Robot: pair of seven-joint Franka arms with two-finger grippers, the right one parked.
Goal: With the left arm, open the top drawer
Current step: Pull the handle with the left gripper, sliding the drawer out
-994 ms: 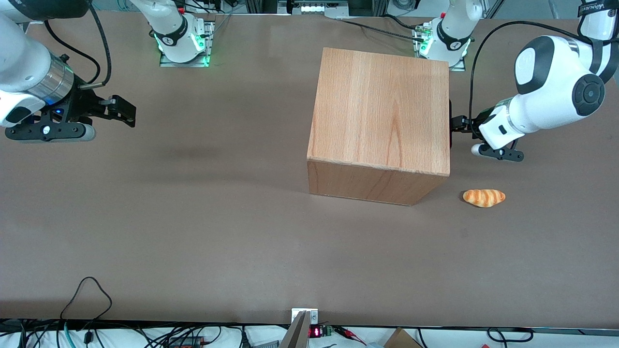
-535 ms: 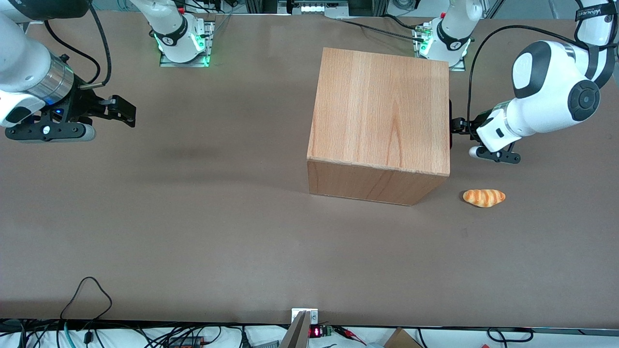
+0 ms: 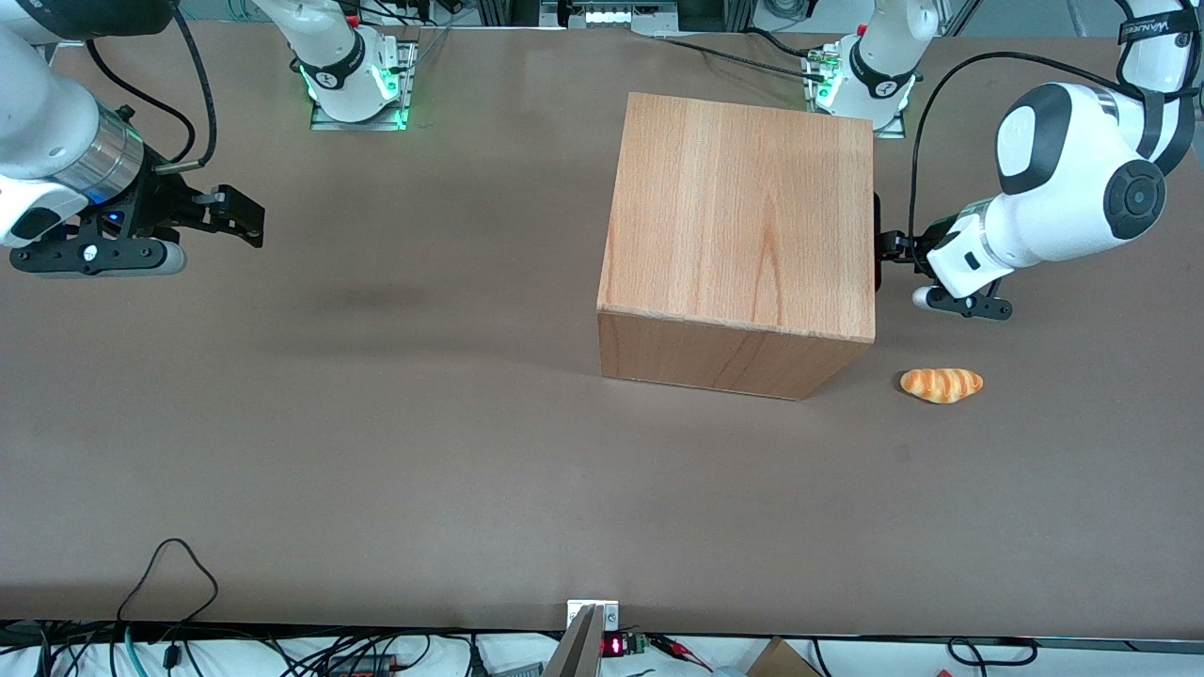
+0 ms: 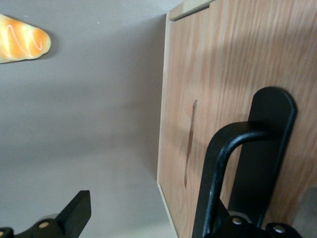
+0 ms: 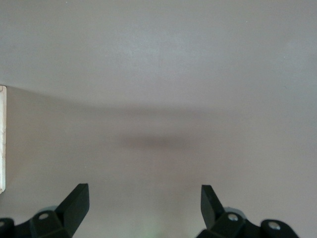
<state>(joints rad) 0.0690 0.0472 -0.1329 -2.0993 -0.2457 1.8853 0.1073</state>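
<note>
Watching remotely, I see the top drawer [image 4: 208, 74] shut in the cabinet [image 3: 743, 207], its front facing the working arm's end of the table, with its handle [image 4: 216, 163] running near-to-far; only the wrist view shows the left arm's gripper [image 3: 889, 246] spread apart astride that handle.

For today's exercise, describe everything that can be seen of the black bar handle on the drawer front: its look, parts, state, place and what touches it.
The black bar handle is a slim, smooth, dark bar that bends round at its end toward a flat, round-ended black mounting plate on the light-wood drawer front. It stands off the panel. The left arm's gripper is right at it on the cabinet's side; one finger shows apart from it over the table, the other is hidden.
</note>
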